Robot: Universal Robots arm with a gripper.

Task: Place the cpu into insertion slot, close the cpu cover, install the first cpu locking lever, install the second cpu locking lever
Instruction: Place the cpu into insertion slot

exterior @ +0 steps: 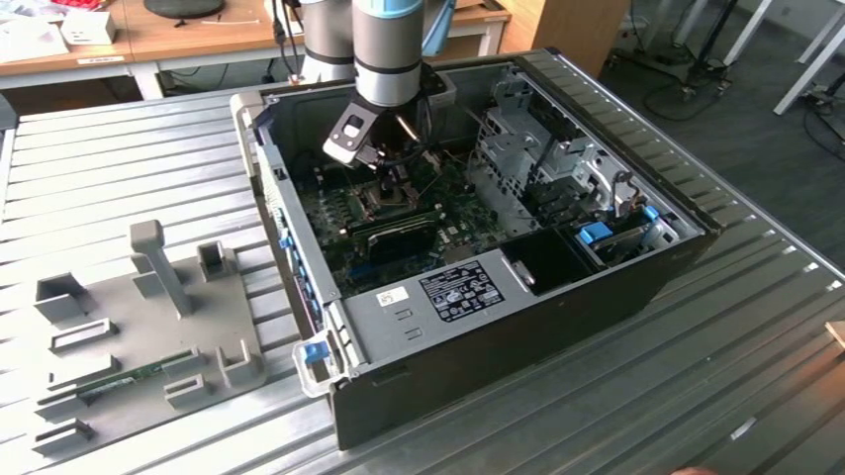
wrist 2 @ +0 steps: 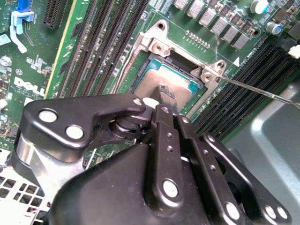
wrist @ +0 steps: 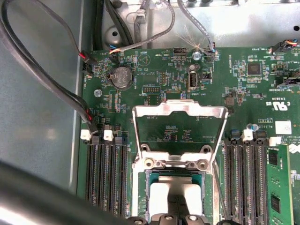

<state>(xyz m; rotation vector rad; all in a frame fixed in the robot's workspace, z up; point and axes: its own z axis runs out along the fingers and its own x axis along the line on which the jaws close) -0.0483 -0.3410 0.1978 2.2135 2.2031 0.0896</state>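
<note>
The cpu (wrist 2: 154, 79) lies flat in the insertion slot (wrist 2: 141, 65), its dull silver top showing in both wrist views. My gripper (wrist 2: 165, 95) is shut, with its tip right at the middle of the cpu's top. In the first wrist view, the cpu cover (wrist: 180, 111) stands open, tipped back on its hinge behind the slot (wrist: 139, 187) and the cpu (wrist: 161, 193). A thin wire locking lever (wrist 2: 255, 87) sticks out sideways from the slot's corner, unlatched. In the exterior view, the arm reaches down into the computer case, with the gripper (exterior: 395, 188) over the slot (exterior: 372, 205).
Long black memory slots (wrist 2: 101, 42) flank the socket on both sides, and a green memory stick (wrist: 276, 187) sits in one. Black cables (wrist: 47, 79) run along the case wall. A drive cage (exterior: 528, 148) fills the case's far side. A grey fixture plate (exterior: 145, 317) lies outside the case.
</note>
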